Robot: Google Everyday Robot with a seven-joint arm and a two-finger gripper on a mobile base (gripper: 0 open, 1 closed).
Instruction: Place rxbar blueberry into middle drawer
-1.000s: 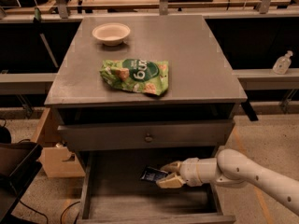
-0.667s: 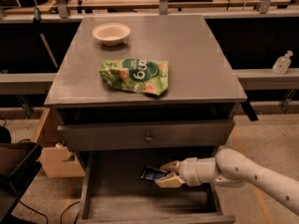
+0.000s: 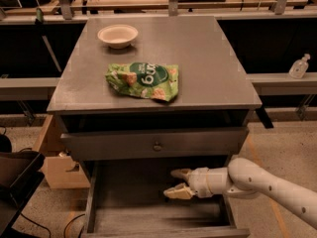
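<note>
The middle drawer [image 3: 143, 213] is pulled out below the grey cabinet, and its plank floor and thin side walls show. My gripper [image 3: 174, 183] reaches in from the right and hangs just over the drawer floor near its middle. Its pale fingers [image 3: 180, 173] are spread apart with nothing between them. I cannot make out the rxbar blueberry; the drawer floor under and left of the fingertips is dark.
A green chip bag [image 3: 142, 80] and a white bowl [image 3: 117, 35] sit on the cabinet top [image 3: 208, 58]. The closed drawer front with a round knob [image 3: 157, 146] is right above my gripper. A cardboard box [image 3: 58, 167] stands at the left and a clear bottle [image 3: 299, 67] on the right ledge.
Earlier the fingers held the dark bar at their tips over the drawer. Now the fingers are spread wider and the bar no longer shows between them.
</note>
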